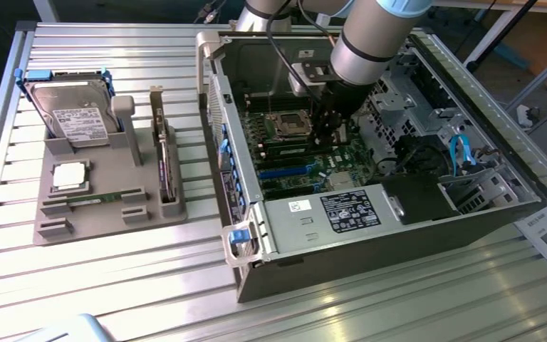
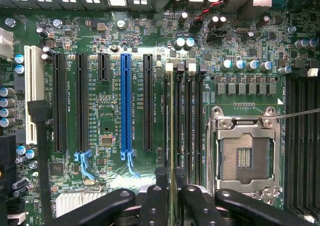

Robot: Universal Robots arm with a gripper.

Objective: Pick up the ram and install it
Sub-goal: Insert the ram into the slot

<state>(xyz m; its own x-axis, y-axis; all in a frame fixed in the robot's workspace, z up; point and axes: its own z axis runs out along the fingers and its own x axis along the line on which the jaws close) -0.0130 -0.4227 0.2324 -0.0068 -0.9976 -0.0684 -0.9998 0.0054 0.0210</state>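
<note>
My fingers [image 2: 156, 202] are straddling the ram [image 2: 172, 126], parted, not gripping; it is sitting seated in the motherboard [image 2: 112, 116], apparently installed.

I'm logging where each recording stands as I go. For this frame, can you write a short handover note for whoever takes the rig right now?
Gripper: down inside the open computer case, jaws slightly parted on either side of the ram, with no visible clamp on it.
Ram: standing on edge in a memory slot beside the empty processor socket.
Done: ram picked up and brought into its slot.
Left: I cannot tell whether it is pressed fully home or latched, so the install is unconfirmed.
</note>
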